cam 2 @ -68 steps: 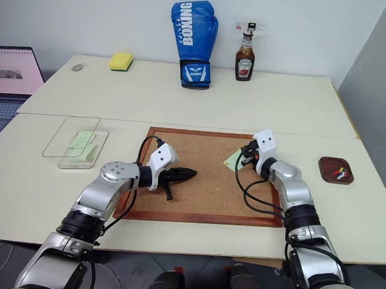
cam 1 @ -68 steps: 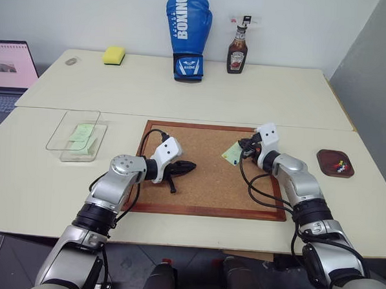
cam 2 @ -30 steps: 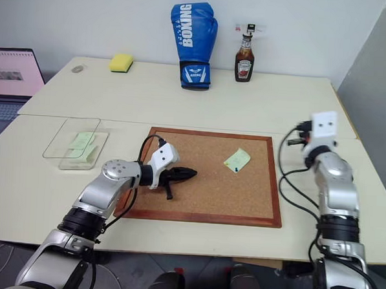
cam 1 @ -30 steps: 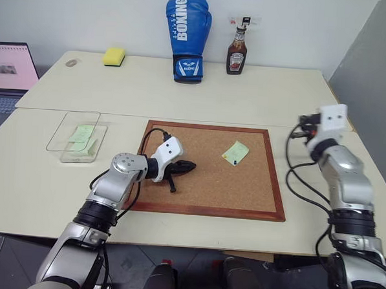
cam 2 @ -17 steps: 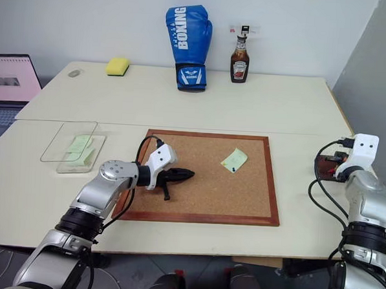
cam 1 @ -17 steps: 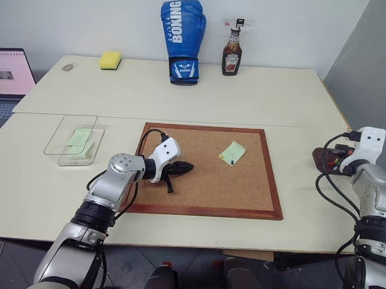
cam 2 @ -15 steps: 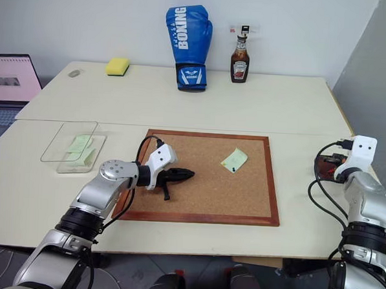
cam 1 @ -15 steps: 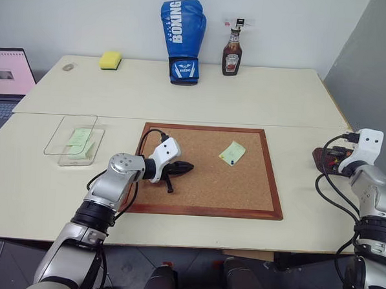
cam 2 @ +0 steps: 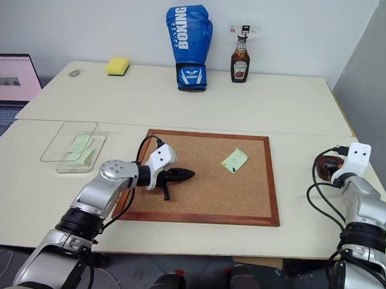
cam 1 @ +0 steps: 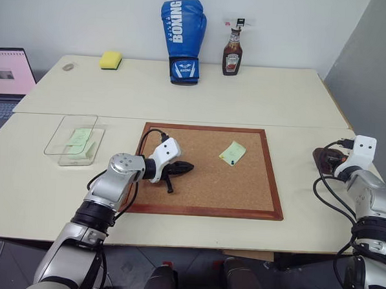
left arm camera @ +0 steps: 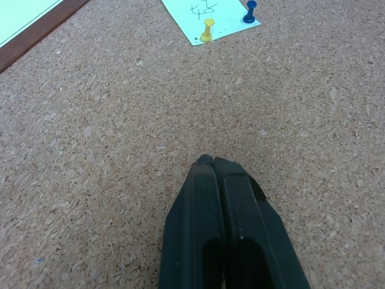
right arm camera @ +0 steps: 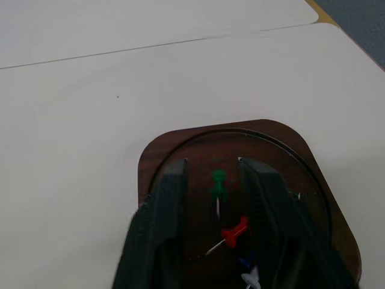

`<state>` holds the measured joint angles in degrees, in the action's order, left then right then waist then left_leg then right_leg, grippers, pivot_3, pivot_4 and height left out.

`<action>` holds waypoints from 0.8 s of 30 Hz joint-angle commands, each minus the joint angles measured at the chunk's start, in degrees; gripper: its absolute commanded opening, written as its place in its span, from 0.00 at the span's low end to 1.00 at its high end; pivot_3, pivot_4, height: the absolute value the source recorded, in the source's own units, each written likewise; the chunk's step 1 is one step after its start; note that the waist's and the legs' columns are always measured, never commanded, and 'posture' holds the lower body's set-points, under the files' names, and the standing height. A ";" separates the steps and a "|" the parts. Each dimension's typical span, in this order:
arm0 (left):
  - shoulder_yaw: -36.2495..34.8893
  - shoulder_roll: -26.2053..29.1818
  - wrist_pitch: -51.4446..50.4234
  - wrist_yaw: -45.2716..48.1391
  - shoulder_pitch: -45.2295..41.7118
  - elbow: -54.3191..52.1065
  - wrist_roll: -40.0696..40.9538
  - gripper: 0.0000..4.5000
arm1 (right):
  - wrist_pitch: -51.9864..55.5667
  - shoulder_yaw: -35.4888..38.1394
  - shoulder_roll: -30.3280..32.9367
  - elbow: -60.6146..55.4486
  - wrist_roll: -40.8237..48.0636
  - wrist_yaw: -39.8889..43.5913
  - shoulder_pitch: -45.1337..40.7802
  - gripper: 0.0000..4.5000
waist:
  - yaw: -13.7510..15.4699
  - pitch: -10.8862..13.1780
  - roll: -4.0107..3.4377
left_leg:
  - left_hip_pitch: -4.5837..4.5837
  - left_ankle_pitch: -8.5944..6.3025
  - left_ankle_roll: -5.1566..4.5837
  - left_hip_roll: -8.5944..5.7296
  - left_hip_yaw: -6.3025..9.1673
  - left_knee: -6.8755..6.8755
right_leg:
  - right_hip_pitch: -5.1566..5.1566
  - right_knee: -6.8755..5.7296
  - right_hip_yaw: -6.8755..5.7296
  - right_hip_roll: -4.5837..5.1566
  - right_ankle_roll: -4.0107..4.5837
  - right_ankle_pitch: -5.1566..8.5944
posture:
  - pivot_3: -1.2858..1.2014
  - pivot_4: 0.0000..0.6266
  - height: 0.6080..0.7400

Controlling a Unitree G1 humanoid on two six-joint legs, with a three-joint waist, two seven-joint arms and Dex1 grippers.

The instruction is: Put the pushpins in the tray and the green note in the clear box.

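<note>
A green note (cam 1: 232, 151) lies on the corkboard (cam 1: 203, 190), held by a yellow pushpin (left arm camera: 207, 31) and a blue pushpin (left arm camera: 249, 12). My left gripper (left arm camera: 210, 161) rests shut and empty on the cork, well short of the note. At the far right my right gripper (right arm camera: 212, 161) hovers open over the reddish-brown tray (right arm camera: 198, 137). A green pushpin (right arm camera: 219, 180) lies in the tray between the fingers, untouched, with a red pushpin (right arm camera: 234, 230) and others nearer the wrist. The clear box (cam 1: 64, 128) sits left of the board with pale-green notes inside.
A blue boxing glove (cam 1: 181, 30), a ketchup bottle (cam 1: 233, 53) and a yellow sponge (cam 1: 110, 59) stand along the far table edge. A laptop (cam 1: 5, 76) is at the far left. The tray sits near the table's right edge, by a grey wall.
My right arm swung from the note to the right, sank over the tray and opened its fingers, leaving the green pushpin in the tray. The left arm stayed still.
</note>
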<state>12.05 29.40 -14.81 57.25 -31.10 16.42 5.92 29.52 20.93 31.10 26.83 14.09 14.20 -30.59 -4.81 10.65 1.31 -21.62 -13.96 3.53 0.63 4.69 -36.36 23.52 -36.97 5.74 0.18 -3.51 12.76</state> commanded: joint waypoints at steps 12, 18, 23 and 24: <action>1.81 -0.24 -1.24 0.69 -0.17 2.24 -1.64 0.00 | -3.55 -0.43 0.15 -6.91 2.67 4.31 -1.88 0.99 | -0.01 0.00 0.00 | 0.00 0.00 0.00 0.00 0.01 0.00 | 0.00 0.00 0.00 0.00 0.00 0.00 | 0.52 0.24 1.00; 1.81 -0.40 -1.04 1.03 -0.44 2.10 -1.67 0.00 | -3.63 -6.90 1.08 -16.22 1.78 11.25 0.04 0.99 | 0.00 0.00 -0.01 | 0.01 0.00 0.00 0.00 0.02 0.00 | 0.00 -0.01 -0.01 0.00 0.00 0.00 | 0.52 0.24 1.00; 1.62 -0.41 -0.16 1.00 -0.99 3.45 -1.94 0.00 | -4.39 -14.11 1.63 -23.12 1.36 18.85 2.31 0.99 | 0.07 0.00 -0.01 | -0.02 0.00 0.00 0.00 0.04 0.00 | 0.01 0.03 -0.03 0.00 -0.01 0.01 | 0.52 0.24 1.00; 1.59 -0.40 0.03 1.04 -1.11 3.77 -1.96 0.00 | -4.13 -15.43 1.41 -24.49 2.08 20.79 2.80 0.99 | 0.09 0.00 -0.01 | -0.03 0.00 0.00 0.00 0.04 0.00 | 0.01 0.04 -0.03 0.00 -0.01 0.00 | 0.52 0.24 1.00</action>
<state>12.13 29.05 -14.50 58.14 -32.36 18.07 5.83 26.74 7.78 31.61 7.01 15.67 30.61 -28.25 -4.72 10.65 1.31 -21.66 -13.96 3.53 0.64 4.73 -36.36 23.53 -36.93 5.71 0.18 -3.52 12.77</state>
